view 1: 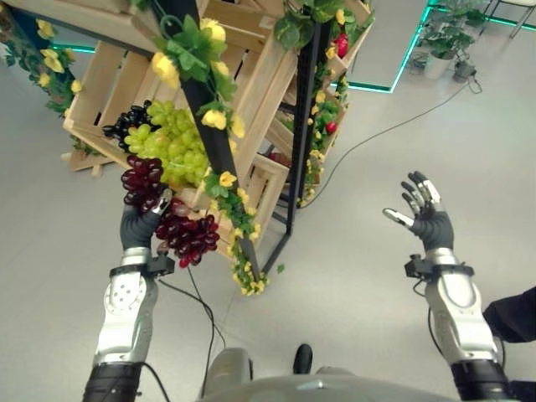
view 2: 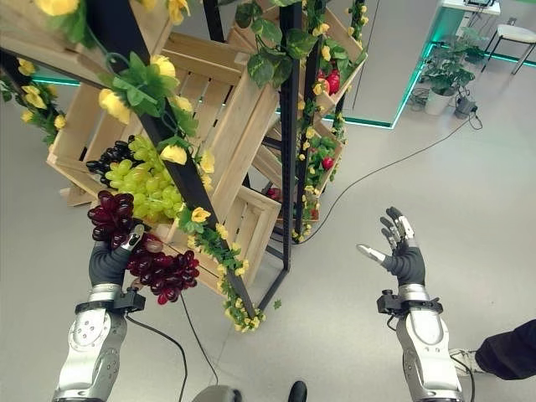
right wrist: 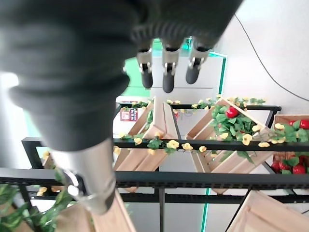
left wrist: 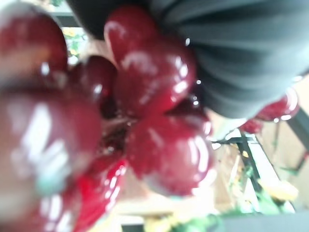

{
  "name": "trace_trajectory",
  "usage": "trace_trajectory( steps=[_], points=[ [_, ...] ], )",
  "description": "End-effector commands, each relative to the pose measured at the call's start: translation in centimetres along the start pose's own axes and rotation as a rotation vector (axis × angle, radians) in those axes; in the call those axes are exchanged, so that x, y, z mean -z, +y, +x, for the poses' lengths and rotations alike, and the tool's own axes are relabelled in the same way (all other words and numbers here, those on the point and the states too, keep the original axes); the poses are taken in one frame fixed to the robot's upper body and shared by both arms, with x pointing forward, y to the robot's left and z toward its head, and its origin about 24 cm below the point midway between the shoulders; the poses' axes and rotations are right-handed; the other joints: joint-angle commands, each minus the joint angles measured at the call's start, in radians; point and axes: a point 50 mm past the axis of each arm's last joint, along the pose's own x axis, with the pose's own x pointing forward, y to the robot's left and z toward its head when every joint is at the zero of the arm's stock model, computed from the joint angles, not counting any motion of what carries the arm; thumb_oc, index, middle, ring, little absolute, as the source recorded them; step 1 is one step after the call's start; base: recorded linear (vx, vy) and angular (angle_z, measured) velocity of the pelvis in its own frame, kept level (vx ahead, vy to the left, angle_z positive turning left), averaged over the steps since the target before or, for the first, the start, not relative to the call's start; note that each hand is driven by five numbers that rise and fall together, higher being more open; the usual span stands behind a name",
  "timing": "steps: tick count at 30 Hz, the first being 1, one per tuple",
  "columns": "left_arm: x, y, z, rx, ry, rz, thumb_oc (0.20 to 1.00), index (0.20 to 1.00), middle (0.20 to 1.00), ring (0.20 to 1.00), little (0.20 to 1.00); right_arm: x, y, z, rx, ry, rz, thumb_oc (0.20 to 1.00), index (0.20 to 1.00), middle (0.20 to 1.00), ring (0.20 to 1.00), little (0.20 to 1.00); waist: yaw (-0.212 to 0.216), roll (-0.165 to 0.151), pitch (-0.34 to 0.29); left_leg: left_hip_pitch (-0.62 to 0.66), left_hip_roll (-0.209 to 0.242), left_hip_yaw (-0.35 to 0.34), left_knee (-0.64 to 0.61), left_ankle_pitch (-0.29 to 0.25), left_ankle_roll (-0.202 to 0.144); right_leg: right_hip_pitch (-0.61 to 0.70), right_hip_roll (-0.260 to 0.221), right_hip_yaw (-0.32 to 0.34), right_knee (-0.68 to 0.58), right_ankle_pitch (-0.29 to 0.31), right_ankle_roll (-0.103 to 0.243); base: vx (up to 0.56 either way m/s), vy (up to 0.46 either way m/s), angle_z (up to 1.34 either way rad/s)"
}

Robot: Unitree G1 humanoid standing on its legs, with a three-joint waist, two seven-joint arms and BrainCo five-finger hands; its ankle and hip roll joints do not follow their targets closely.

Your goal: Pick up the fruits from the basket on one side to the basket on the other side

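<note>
A bunch of dark red grapes (view 1: 182,236) hangs at the front lip of a tilted wooden crate (view 1: 100,84), and my left hand (view 1: 138,224) is shut on it from below. Up close in the left wrist view, the glossy red grapes (left wrist: 149,106) press against the hand's dark cover (left wrist: 241,53). Green grapes (view 1: 172,142) and a small bunch of black grapes (view 1: 126,122) lie in the same crate, just behind. My right hand (view 1: 427,213) is raised over bare floor to the right, open, fingers (right wrist: 164,72) straight, holding nothing.
The crates sit on a black metal rack (view 1: 301,126) trimmed with yellow flowers and leaves. Red fruit (view 1: 341,43) shows in crates further back. A lower crate (view 1: 264,188) stands beside the grapes. Potted plants (view 1: 444,38) are at the far right, and a person's dark trouser leg is by my right arm.
</note>
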Motion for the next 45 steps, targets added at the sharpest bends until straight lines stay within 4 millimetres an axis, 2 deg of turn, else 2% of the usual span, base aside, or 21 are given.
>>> trace_trajectory(
  steps=[1, 4, 5, 6, 7, 10, 16, 19, 23, 27, 30, 36, 45],
  points=[
    [-3.2, 0.2, 2.4, 0.0, -0.174, 0.022, 0.2, 0.2, 0.2, 0.2, 0.2, -2.5, 0.0, 0.9, -0.03, -0.133, -0.014, 1.0, 1.0, 1.0, 1.0, 1.0, -0.022, 0.021, -0.065, 0.05, -0.002, 0.029, -0.047, 0.078, -0.008, 0.055, -0.052, 0.006, 0.043, -0.15, 0.148, 0.14, 0.255, -0.43],
    [-3.6, -0.2, 2.9, 0.023, -0.191, 0.039, 0.2, 0.2, 0.2, 0.2, 0.2, -2.5, -0.4, 0.6, -0.02, -0.125, -0.043, 1.0, 1.0, 1.0, 1.0, 1.0, -0.031, 0.019, -0.068, 0.068, -0.032, 0.053, -0.048, 0.075, -0.003, 0.047, -0.082, -0.011, 0.078, -0.147, 0.16, 0.11, 0.236, -0.27],
    [-3.7, 0.3, 2.8, 0.014, -0.191, 0.062, 0.2, 0.2, 0.2, 0.2, 0.2, -2.3, -0.3, 0.6, -0.021, -0.112, -0.035, 1.0, 1.0, 1.0, 1.0, 1.0, -0.035, 0.01, -0.078, 0.089, -0.052, 0.078, -0.041, 0.049, 0.019, 0.05, -0.104, -0.002, 0.101, -0.143, 0.172, 0.11, 0.151, -0.08],
    [-3.7, 0.4, 2.8, 0.014, -0.191, 0.063, 0.2, 0.2, 0.2, 0.2, 0.2, -2.2, -0.2, 0.6, -0.022, -0.112, -0.035, 1.0, 1.0, 1.0, 1.0, 1.0, -0.032, 0.008, -0.077, 0.091, -0.054, 0.083, -0.04, 0.048, 0.021, 0.05, -0.106, 0.002, 0.103, -0.144, 0.174, 0.15, 0.298, -0.18],
    [-4.1, 0.9, 2.9, 0.003, -0.202, 0.094, 0.2, 0.2, 0.2, 0.2, 0.2, -2.1, 0.0, 0.5, -0.034, -0.103, -0.031, 1.0, 1.0, 1.0, 1.0, 1.0, -0.034, 0.002, -0.08, 0.101, -0.066, 0.112, -0.028, 0.025, 0.042, 0.045, -0.127, 0.016, 0.121, -0.143, 0.187, 0.08, 0.23, -0.27],
    [-4.7, 2.0, 3.5, -0.037, -0.221, 0.146, 0.2, 0.2, 0.2, 0.2, 0.2, -1.9, 0.4, 0.5, -0.053, -0.091, -0.037, 1.0, 1.0, 1.0, 1.0, 1.0, -0.029, -0.009, -0.087, 0.109, -0.085, 0.153, -0.011, -0.004, 0.064, 0.027, -0.151, 0.048, 0.15, -0.142, 0.205, 0.06, 0.206, -0.48],
    [-5.3, 3.6, 3.4, -0.097, -0.234, 0.189, 0.2, 0.2, 0.2, 0.2, 0.2, -1.7, 0.2, 0.2, -0.059, -0.074, -0.046, 1.0, 1.0, 1.0, 1.0, 1.0, -0.027, -0.019, -0.096, 0.114, -0.096, 0.182, 0.012, -0.031, 0.081, 0.019, -0.165, 0.064, 0.157, -0.139, 0.214, 0.05, 0.087, -0.31],
    [-5.4, 4.2, 2.7, -0.125, -0.233, 0.187, 0.2, 0.2, 0.2, 0.2, 0.2, -1.5, -0.5, -0.1, -0.03, -0.061, -0.055, 1.0, 1.0, 1.0, 1.0, 1.0, -0.023, -0.024, -0.107, 0.127, -0.097, 0.188, -0.001, -0.035, 0.086, 0.03, -0.17, 0.058, 0.141, -0.133, 0.217, 0.06, 0.034, -0.28],
    [-5.9, 4.4, 1.8, -0.132, -0.245, 0.143, 0.2, 0.2, 0.2, 0.2, 0.2, -1.4, -1.0, -0.5, -0.01, -0.054, -0.065, 1.0, 1.0, 1.0, 1.0, 1.0, -0.018, -0.025, -0.113, 0.135, -0.096, 0.186, -0.012, -0.033, 0.086, 0.039, -0.17, 0.049, 0.129, -0.133, 0.215, 0.04, -0.002, -0.11],
    [-7.9, 3.9, 0.5, -0.098, -0.327, 0.133, 0.2, 0.2, 0.2, 0.2, 0.2, -1.3, -2.0, -1.2, 0.025, -0.04, -0.084, 1.0, 1.0, 1.0, 1.0, 1.0, -0.006, -0.031, -0.114, 0.142, -0.094, 0.174, -0.021, -0.032, 0.083, 0.054, -0.164, 0.03, 0.115, -0.138, 0.209, 0.02, -0.012, 0.03],
    [-8.2, 3.6, 0.2, -0.082, -0.342, 0.123, 0.2, 0.2, 0.2, 0.2, 0.2, -1.2, -2.1, -1.3, 0.031, -0.037, -0.087, 1.0, 1.0, 1.0, 1.0, 1.0, -0.003, -0.035, -0.112, 0.142, -0.093, 0.166, -0.022, -0.031, 0.082, 0.058, -0.161, 0.023, 0.112, -0.139, 0.208, 0.01, -0.027, 0.1],
    [-7.9, 2.8, -0.8, -0.028, -0.323, 0.127, 0.2, 0.2, 0.2, 0.2, 0.2, -1.5, -2.8, -1.1, 0.068, -0.057, -0.095, 1.0, 1.0, 1.0, 1.0, 1.0, 0.014, -0.049, -0.106, 0.135, -0.094, 0.14, -0.028, -0.024, 0.079, 0.063, -0.155, -0.004, 0.11, -0.141, 0.204, -0.01, -0.023, 0.16],
    [-6.8, 2.9, -1.4, -0.006, -0.256, 0.127, 0.2, 0.2, 0.2, 0.2, 0.2, -1.6, -3.1, -0.9, 0.088, -0.064, -0.089, 1.0, 1.0, 1.0, 1.0, 1.0, 0.046, -0.068, -0.098, 0.104, -0.095, 0.087, -0.031, -0.005, 0.067, 0.055, -0.15, -0.05, 0.129, -0.152, 0.196, -0.03, -0.018, 0.18]
  ],
)
